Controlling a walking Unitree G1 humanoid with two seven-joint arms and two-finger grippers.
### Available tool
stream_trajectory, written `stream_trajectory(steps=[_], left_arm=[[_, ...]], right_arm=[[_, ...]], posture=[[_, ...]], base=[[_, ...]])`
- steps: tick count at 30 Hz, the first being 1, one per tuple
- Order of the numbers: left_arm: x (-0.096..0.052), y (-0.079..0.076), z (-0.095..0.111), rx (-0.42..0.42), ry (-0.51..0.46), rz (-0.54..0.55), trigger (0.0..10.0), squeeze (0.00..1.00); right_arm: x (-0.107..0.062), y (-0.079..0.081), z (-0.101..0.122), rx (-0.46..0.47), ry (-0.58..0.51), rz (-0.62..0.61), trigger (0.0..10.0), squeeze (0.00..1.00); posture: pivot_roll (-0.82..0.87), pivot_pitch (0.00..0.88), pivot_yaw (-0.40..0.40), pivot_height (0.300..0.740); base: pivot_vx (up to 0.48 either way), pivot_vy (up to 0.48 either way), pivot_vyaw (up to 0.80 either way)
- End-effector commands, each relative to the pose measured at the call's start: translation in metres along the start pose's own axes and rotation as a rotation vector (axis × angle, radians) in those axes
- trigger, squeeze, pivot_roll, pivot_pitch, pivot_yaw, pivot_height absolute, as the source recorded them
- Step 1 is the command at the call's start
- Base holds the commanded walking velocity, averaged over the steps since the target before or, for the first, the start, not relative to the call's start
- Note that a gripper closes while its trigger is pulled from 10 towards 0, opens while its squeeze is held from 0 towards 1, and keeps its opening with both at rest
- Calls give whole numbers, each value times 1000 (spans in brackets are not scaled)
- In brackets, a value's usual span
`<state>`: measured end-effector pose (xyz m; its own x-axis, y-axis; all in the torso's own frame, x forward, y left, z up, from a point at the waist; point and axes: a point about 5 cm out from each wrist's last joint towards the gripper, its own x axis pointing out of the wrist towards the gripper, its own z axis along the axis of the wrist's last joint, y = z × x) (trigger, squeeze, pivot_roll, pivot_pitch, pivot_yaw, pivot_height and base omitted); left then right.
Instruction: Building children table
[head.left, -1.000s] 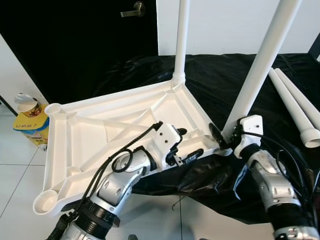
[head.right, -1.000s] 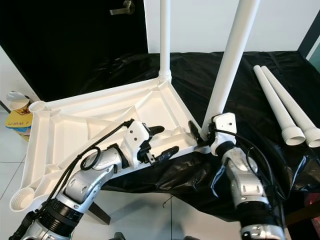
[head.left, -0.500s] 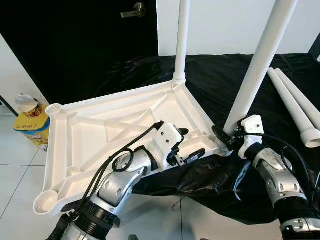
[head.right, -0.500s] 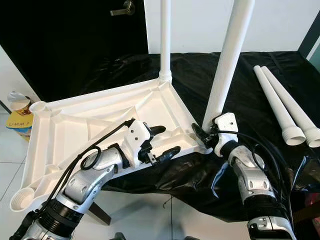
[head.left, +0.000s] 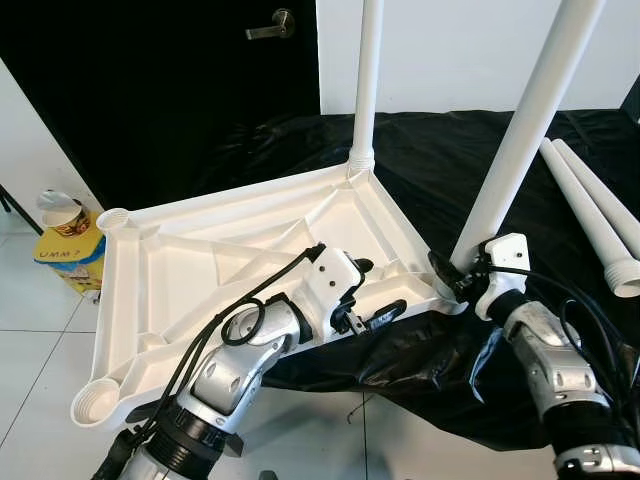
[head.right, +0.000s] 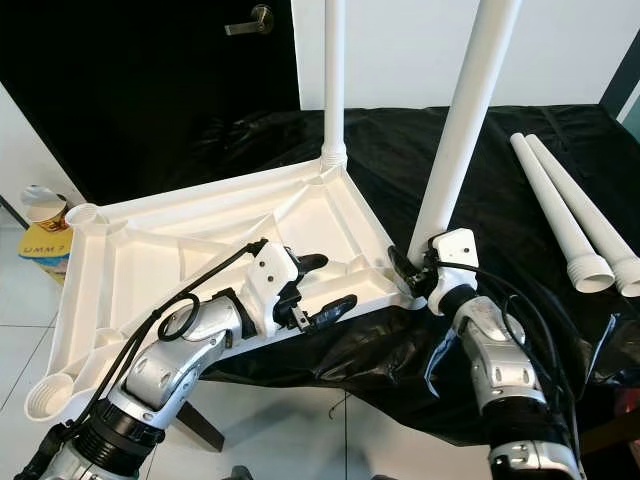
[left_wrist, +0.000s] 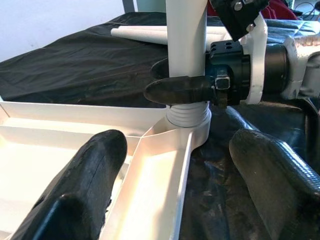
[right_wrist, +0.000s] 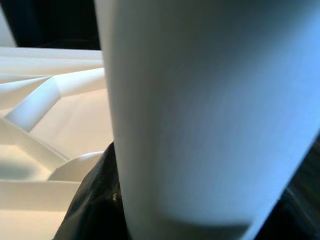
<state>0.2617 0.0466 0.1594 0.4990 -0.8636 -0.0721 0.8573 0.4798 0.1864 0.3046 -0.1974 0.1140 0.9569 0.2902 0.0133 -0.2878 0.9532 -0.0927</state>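
Right jaws clamped low on a table leg; left jaws spread wide over the tabletop's near edge.

The right gripper (head.right: 412, 272) is closed around the near leg (head.right: 462, 120) just above its threaded foot, where the leg enters the corner socket (left_wrist: 186, 131) of the upturned white tabletop (head.left: 180, 270). The left gripper (head.left: 372, 292) is held open astride the tabletop's rim, nothing pinched between its fingers (left_wrist: 82, 185). The tabletop is seen lying underside up, partly on a black cloth (head.left: 560, 250) and partly overhanging the floor; a far leg (head.left: 366, 80) is already stood in its corner, and two spare legs (head.right: 575, 225) lie side by side on the cloth. The parts are judged light, stiff, smooth plastic, likely slippery under hard fingers. The leg is best gripped low near the thread for turning; the tabletop is best steadied by its ribbed rim.
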Motion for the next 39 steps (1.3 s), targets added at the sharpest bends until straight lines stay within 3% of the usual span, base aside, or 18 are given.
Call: stream_trajectory(steps=[1, 10, 12, 20, 26, 33, 34, 39], left_arm=[[-2, -2, -1, 4, 16, -36, 10000, 0], [-3, -4, -2, -4, 20, -33, 10000, 0], [-5, -5, -4, -7, 27, -26, 10000, 0], [-8, -5, -5, -11, 35, -11, 10000, 0], [-11, -3, -4, -12, 38, 8, 10000, 0], [-12, -4, -4, -14, 43, 25, 10000, 0], [-13, -4, -3, -22, 36, 31, 10000, 0], [-14, -4, -4, -21, 40, 31, 10000, 0]], right_arm=[[-6, 7, -20, 25, 98, -19, 10000, 0], [-7, 8, -23, 85, 118, -167, 10000, 0], [-10, 11, -25, 123, 131, -307, 10000, 0], [-16, 32, -26, 177, 143, -513, 10000, 0], [-12, 50, -21, 200, 123, -515, 10000, 0], [-10, 51, -8, 190, 53, -485, 10000, 0], [-9, 53, -2, 149, 21, -448, 10000, 1000], [-10, 54, 2, 159, -7, -395, 10000, 1000]], posture=[[-17, 10, 37, 740], [-13, 20, 33, 740], [-12, 27, 31, 740], [2, 46, 28, 740], [8, 52, 30, 740], [26, 61, 22, 740], [21, 65, 18, 740], [18, 65, 15, 740]], base=[[0, 0, 0], [0, 0, 0], [0, 0, 0], [0, 0, 0], [0, 0, 0], [0, 0, 0], [0, 0, 0], [0, 0, 0]])
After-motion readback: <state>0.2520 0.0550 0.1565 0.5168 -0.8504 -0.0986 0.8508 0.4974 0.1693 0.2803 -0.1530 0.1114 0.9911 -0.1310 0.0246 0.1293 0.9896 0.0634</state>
